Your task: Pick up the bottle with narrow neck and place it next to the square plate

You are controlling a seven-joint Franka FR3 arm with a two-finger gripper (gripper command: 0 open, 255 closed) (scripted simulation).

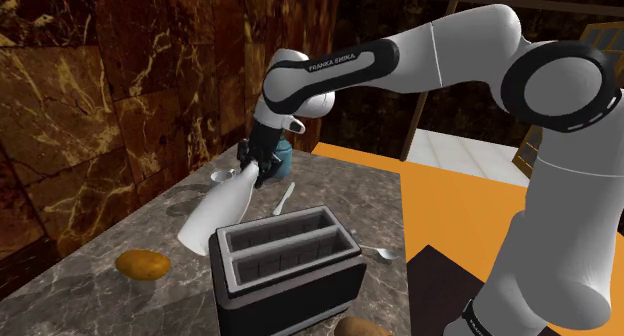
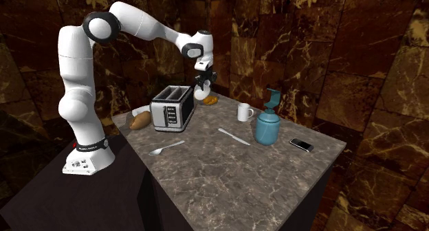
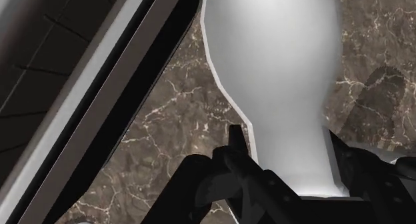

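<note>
1. Gripping the white bottle (image 1: 215, 219) by its narrow neck, the pincer (image 1: 262, 166) stands narrowed. The wrist view has its black fingers (image 3: 235, 149) clasping the neck from both sides.
2. The bottle hangs tilted just beside the toaster (image 1: 285, 259), neck up in the pincer and broad base slanting down toward the desk (image 1: 100, 239). In the second exterior view it peeks out from behind the toaster's top.
3. Whether the base is wholly clear of the desk I cannot tell. The tilt, and a shadow on the marble beside the body, suggest it is at least partly raised.
4. Done, as I judge it: the reach and the grasp. In hand: the lift away from the toaster.
5. Left to do: carry the bottle to the square plate, stand it upright just beside the plate without touching it, then open the pincer and draw back. Where that plate lies I cannot tell.
6. Other things to keep clear of on the way:
   - a potato (image 1: 143, 265) near the toaster's end;
   - a spoon (image 2: 165, 148) in front of the toaster;
   - a knife (image 2: 234, 136), a white mug (image 2: 245, 112) and a blue dispenser (image 2: 267, 126), well apart from the toaster toward the second exterior view's right.
7. A grip so high on the neck may let the heavy base swing, so a slow carry seems wise.
</note>
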